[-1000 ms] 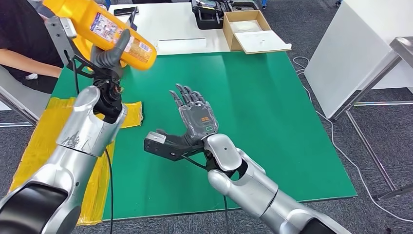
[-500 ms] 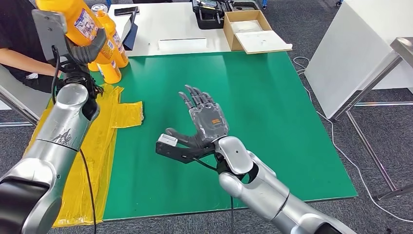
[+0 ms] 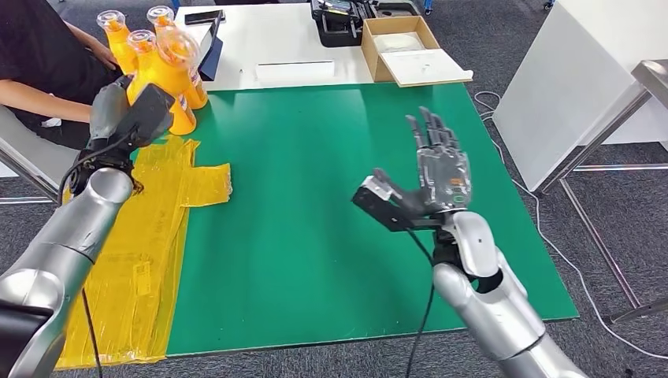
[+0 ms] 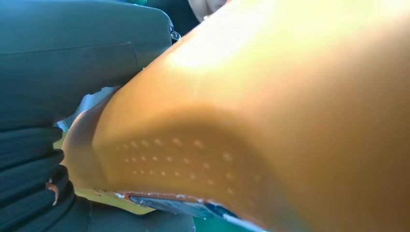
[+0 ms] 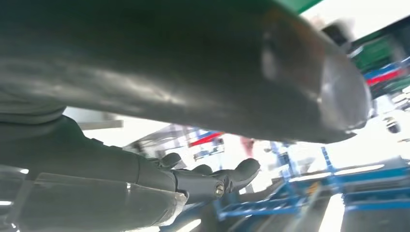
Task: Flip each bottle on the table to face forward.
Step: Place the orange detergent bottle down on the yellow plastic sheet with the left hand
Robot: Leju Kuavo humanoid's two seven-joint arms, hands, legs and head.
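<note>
**Left hand on an orange bottle above the table's far left corner, right hand spread over the green mat**

Your left hand (image 3: 130, 116) is wrapped around the lower body of an orange bottle (image 3: 168, 83), which is held in the air above the far left corner of the green mat (image 3: 331, 205). In the left wrist view the bottle's orange wall (image 4: 270, 121) sits right against the camera, with a patch of small raised dots on it. Three more orange bottles (image 3: 118, 39) with clear caps stand bunched just behind and beside the held one, near the mat's far left edge.

Your right hand (image 3: 437, 173) holds nothing: back of the hand up, fingers straight and spread, raised above the right half of the mat. The right wrist view shows the same dark fingers (image 5: 212, 181) extended and apart.

A crumpled yellow plastic sheet (image 3: 150, 244) lies along the left side of the table (image 3: 315, 47), partly over the mat. A person in a black top (image 3: 35, 55) sits at the far left, one hand (image 3: 102, 53) close to the bottles. Beyond the mat, an open cardboard box (image 3: 406, 47) rests on the white tabletop.
</note>
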